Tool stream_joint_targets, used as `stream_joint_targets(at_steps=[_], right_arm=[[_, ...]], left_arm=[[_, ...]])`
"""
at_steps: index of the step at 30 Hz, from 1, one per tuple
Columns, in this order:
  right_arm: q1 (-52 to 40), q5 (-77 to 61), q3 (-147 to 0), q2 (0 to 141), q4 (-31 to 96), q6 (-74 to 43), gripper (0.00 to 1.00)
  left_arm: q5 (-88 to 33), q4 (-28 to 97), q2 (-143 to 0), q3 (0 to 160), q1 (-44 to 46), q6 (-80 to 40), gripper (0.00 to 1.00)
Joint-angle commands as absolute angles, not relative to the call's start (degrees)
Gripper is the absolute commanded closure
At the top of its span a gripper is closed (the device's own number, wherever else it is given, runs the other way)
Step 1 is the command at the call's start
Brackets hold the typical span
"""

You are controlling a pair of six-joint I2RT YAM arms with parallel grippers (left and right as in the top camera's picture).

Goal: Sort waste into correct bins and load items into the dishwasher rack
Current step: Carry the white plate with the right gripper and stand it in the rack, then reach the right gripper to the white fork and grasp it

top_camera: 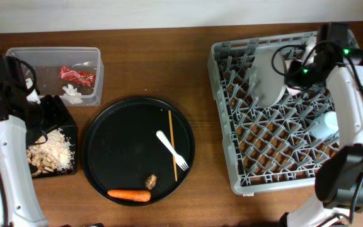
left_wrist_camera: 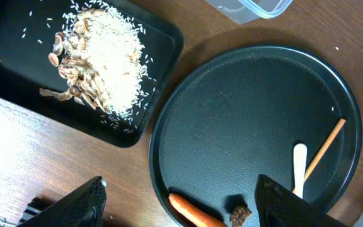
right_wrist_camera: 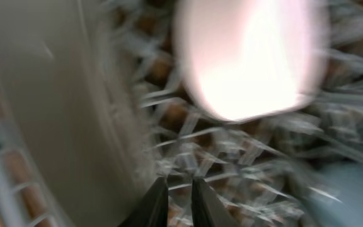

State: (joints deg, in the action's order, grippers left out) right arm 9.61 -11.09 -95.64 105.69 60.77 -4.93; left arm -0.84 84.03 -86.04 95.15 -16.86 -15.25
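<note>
My left gripper (left_wrist_camera: 181, 208) is open and empty, above the table between the shallow black tray (left_wrist_camera: 17, 38) holding beige food scraps (left_wrist_camera: 106, 60) and the round black tray (left_wrist_camera: 244, 113). That round tray carries the carrot (left_wrist_camera: 194, 211), brown lump (left_wrist_camera: 239, 214), white fork (left_wrist_camera: 299, 164) and wooden stick (left_wrist_camera: 326, 146). The clear tub (top_camera: 49, 57) holds the red wrapper (top_camera: 76, 75) and white tissue (top_camera: 72, 93). My right gripper (right_wrist_camera: 178, 202) is shut and empty over the grey rack (top_camera: 276, 145), between the white plate (right_wrist_camera: 55, 107) and the pink bowl (right_wrist_camera: 251, 57). The right wrist view is blurred.
A light-blue cup (top_camera: 326, 124) lies in the rack's right side. The left arm (top_camera: 5, 94) covers part of the shallow black tray (top_camera: 74, 167). Bare wooden table lies between the round tray (top_camera: 118, 145) and the rack.
</note>
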Motion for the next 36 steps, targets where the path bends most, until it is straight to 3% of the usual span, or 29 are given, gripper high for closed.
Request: stream_joint_targets(at_steps=[1,9,13,18,20,28,36], right_arm=[[7.0,-29.2,-95.8,106.3,61.1,7.7,0.87],[6.5,-18.1,-95.8,104.4,62.8,5.3,0.87],[6.5,-6.2,-96.0,100.7,64.2,-2.2,0.82],[5.0,-6.0,-96.0,90.6,67.2,-2.4,0.48],[3.2,-6.7,-96.0,87.9,68.9,-1.9,0.43],[-17.5,-10.5,-95.4,88.2,74.7,1.5,0.40],[-33.6,-10.5,-95.0,102.4,73.5,-1.0,0.39]], left_arm=[[-0.8,84.1,-85.4,95.7,-17.0,-14.9,0.25],[-0.8,84.3,-85.4,95.7,-17.0,-14.9,0.25],[-2.0,84.3,-85.4,95.7,-17.0,-14.9,0.23],[-3.0,84.6,-85.4,95.6,-16.9,-14.9,0.20],[-4.8,84.6,-85.5,95.5,-16.9,-14.9,0.20],[-5.1,83.7,-85.5,91.8,-16.9,-14.7,0.20],[-5.1,83.4,-85.5,91.8,-16.9,-14.7,0.20]])
